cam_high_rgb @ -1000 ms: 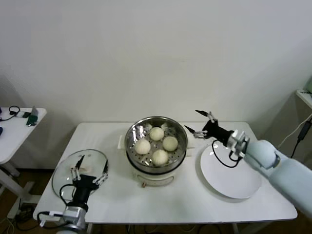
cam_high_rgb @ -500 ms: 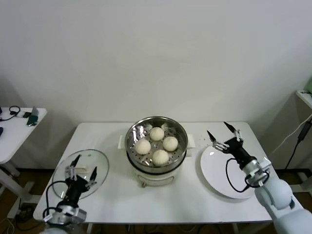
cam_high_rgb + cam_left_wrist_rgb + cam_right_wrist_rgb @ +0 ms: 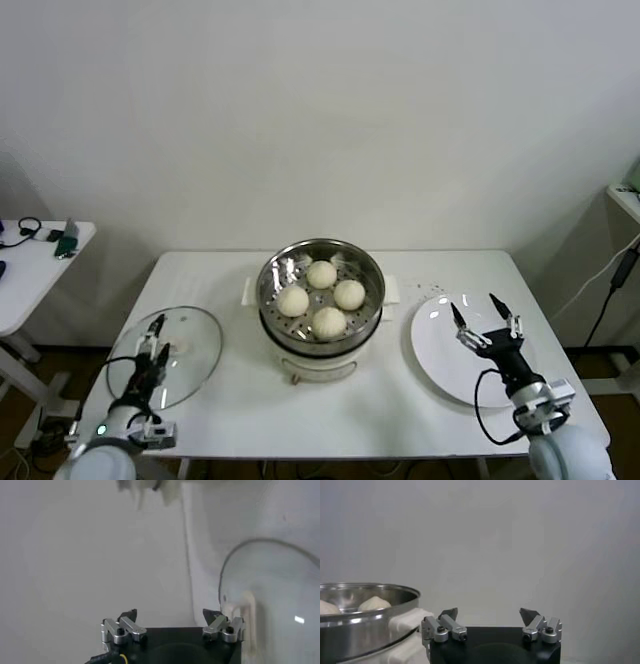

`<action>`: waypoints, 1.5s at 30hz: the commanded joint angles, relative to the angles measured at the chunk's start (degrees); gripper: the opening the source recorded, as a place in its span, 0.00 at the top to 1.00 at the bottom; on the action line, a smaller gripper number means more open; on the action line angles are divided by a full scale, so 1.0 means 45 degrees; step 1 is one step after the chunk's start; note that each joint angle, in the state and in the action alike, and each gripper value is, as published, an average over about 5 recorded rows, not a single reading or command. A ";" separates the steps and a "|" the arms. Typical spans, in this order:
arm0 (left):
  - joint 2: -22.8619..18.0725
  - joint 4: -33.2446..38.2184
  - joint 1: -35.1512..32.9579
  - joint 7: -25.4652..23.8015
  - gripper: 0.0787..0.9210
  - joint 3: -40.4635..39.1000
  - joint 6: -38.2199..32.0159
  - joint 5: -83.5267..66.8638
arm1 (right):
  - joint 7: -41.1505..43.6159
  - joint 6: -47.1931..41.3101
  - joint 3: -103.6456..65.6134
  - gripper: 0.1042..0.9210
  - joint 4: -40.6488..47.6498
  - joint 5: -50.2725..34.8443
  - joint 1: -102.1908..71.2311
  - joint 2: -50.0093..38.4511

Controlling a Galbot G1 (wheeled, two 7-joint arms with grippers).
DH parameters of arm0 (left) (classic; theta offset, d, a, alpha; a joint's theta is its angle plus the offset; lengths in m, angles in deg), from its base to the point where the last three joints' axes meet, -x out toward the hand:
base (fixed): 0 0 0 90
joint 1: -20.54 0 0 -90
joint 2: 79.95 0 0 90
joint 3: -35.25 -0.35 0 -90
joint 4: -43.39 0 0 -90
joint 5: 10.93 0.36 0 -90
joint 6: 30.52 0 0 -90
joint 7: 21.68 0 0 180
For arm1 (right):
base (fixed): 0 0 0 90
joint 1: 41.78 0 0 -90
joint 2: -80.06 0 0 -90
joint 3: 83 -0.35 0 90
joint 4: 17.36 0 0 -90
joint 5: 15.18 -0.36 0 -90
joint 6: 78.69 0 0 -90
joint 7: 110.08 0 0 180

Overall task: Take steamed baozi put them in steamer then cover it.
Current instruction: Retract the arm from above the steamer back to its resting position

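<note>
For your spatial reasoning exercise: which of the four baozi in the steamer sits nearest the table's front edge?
The baozi at the front of the steamer; the other three lie farther back.

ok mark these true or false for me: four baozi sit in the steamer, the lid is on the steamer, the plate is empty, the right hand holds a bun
Four baozi sit in the steamer: true.
The glass lid covers the steamer: false, it lies on the table to the robot's left of the steamer.
The white plate is empty: true.
The right hand holds a bun: false, it is open and empty above the plate.
The left hand is open over the lid: true.
</note>
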 commanded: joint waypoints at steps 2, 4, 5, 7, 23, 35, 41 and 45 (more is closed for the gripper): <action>0.0119 -0.2720 0.1387 -0.0193 0.12 -0.0049 -0.0268 0.1986 | -0.0072 -0.0132 -0.0682 0.12 -0.0146 0.0549 -0.0733 0.0972; 0.0104 -0.2957 0.1458 -0.0224 0.12 -0.0044 -0.0306 0.1740 | -0.0069 -0.0151 -0.0672 0.12 -0.0116 0.0619 -0.0693 0.1007; 0.0106 -0.3056 0.1483 -0.0218 0.12 -0.0040 -0.0313 0.1591 | -0.0065 -0.0157 -0.0673 0.12 -0.0099 0.0647 -0.0688 0.1025; 0.0115 -0.3207 0.1528 -0.0163 0.12 -0.0030 -0.0334 0.1381 | -0.0049 -0.0156 -0.0688 0.12 -0.0058 0.0694 -0.0700 0.1044; -0.0054 -0.4253 0.2753 0.0809 0.12 -0.0436 -0.0361 0.0374 | 0.0064 -0.0087 -0.0994 0.12 -0.0140 0.0818 -0.0956 0.1002; 0.0042 -0.4816 0.3282 0.0919 0.12 -0.0521 -0.0418 -0.0051 | 0.0205 0.0016 -0.1076 0.12 0.0058 0.1202 -0.0924 0.1260; 0.0003 -0.5124 0.3426 0.1025 0.19 -0.0575 -0.0573 -0.0166 | 0.0337 0.0122 -0.1067 0.12 0.0187 0.1527 -0.0916 0.1394; -0.0005 -0.5253 0.3471 0.1053 0.33 -0.0582 -0.0616 -0.0175 | 0.0387 0.0156 -0.1113 0.12 0.0264 0.1601 -0.0887 0.1405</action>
